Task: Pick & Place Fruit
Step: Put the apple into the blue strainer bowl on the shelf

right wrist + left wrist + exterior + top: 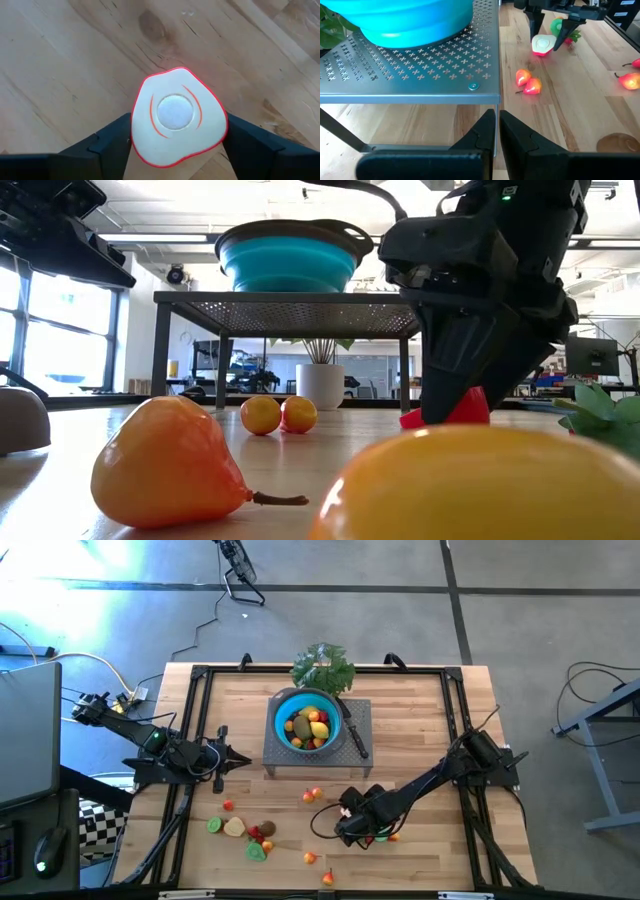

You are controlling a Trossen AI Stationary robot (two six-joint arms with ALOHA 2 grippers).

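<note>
My right gripper (pixel 350 827) is at the table's near middle, shut on a cream fruit slice with a red rim (pixel 175 117); the slice also shows in the left wrist view (pixel 542 44). My left gripper (pixel 236 758) is shut and empty, left of the grey stand (pixel 280 755). The blue bowl (pixel 282 712) stands on the stand with several fruits in it. Two small orange-red fruits (pixel 313 795) lie on the table in front of the stand. More fruits (pixel 240 830) lie at the near left, and a pear (pixel 170 470) lies near the front edge. My right gripper pinches the slice between its two fingers, one on each side of its red rim (pixel 137 135). The fingers (pixel 536 25) come from above, pointing down. The slice's cream cut face turns up toward the wrist. It appears just clear of the table.
A black-handled knife (pixel 356 740) lies on the stand right of the bowl. A leafy green bunch (pixel 322 667) lies behind the stand. A red and green fruit (pixel 378 835) lies just right of my right gripper. Black frame rails (pixel 195 710) run along the table's sides.
</note>
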